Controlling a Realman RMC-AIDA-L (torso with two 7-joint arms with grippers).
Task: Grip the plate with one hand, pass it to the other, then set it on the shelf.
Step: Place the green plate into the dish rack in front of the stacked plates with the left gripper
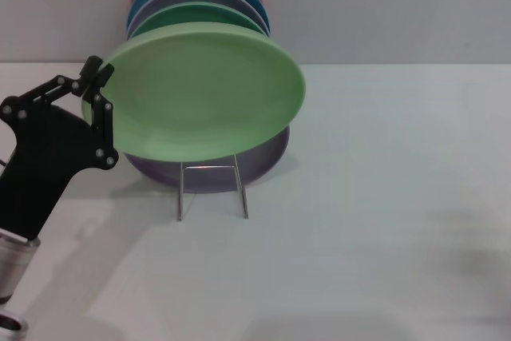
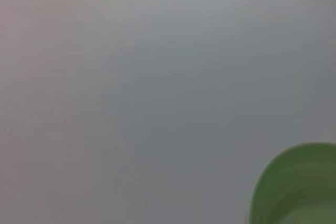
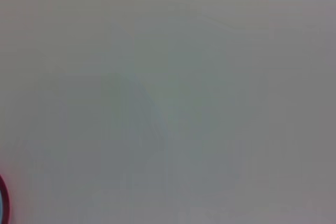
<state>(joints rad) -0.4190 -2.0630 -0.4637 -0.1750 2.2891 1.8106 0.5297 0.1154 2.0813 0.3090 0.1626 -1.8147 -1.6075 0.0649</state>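
Left gripper [image 1: 97,89] pinches the mint-green plate [image 1: 204,93] by its left rim left of frame centre, above the wire rack [image 1: 211,189] and its stacked plates; right gripper unseen; judgement: keep the clamp firm, lower the plate into the wires slowly.

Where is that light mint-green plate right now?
In the head view, the round mint-green plate sits left of centre, gripped at its rim by the left gripper, above the wire rack.
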